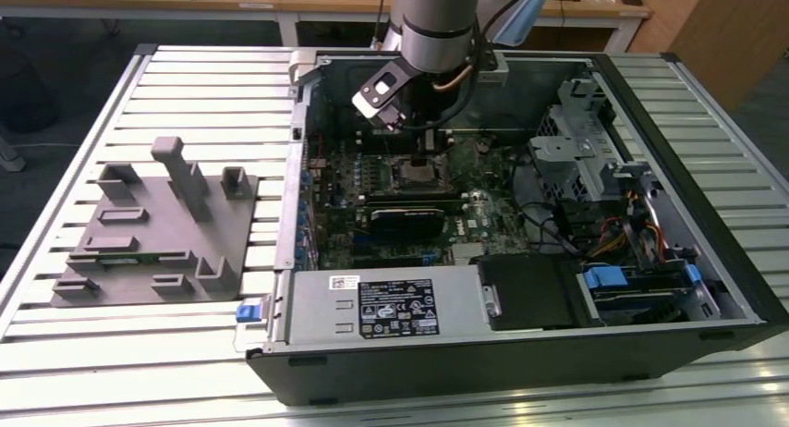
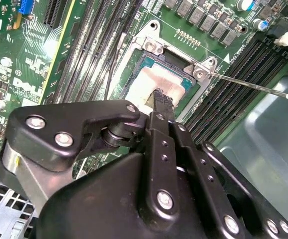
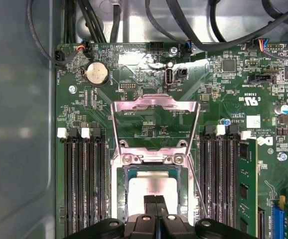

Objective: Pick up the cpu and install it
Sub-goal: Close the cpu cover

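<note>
The cpu (image 3: 151, 181) lies flat in the motherboard socket, its silver-grey top showing inside the metal frame; it also appears in the second wrist view (image 2: 148, 78). My gripper (image 3: 155, 203) hangs straight over it with its two black fingers pressed together, tips at or just above the chip's top (image 2: 160, 97). I cannot tell whether they touch it. In the exterior view the gripper (image 1: 426, 157) reaches down into the open computer case (image 1: 690, 288) over the socket (image 1: 417, 176).
The socket's load plate (image 3: 156, 107) stands swung open, and its thin lever (image 2: 253, 84) sticks out sideways. Memory slots (image 3: 81, 179) flank the socket. A grey tray (image 1: 148, 251) with raised blocks sits at the exterior view's left. The power supply (image 1: 382, 302) is at the case front.
</note>
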Available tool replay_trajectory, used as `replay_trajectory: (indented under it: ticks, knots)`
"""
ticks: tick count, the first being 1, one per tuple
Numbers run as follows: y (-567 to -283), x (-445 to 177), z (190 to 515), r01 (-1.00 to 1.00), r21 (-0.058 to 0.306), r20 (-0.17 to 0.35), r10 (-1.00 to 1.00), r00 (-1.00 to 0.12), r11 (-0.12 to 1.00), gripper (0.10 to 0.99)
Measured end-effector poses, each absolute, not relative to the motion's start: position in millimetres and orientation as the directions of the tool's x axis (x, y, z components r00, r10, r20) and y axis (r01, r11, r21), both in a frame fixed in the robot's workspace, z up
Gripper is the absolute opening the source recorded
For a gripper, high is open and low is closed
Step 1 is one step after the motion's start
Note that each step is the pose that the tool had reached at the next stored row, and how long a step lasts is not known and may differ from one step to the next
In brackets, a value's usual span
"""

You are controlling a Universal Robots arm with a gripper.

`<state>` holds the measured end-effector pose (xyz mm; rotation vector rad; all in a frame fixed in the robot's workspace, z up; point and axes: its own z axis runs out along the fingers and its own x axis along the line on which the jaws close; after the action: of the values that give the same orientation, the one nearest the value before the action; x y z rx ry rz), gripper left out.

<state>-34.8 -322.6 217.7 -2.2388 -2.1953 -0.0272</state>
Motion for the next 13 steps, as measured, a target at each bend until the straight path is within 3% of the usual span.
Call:
replay_trajectory:
  ticks: [13]
  knots:
    - [-322.8, -34.7, 224.1, 1.0, 0.008, 0.017, 1.0, 0.02, -0.02, 0.106]
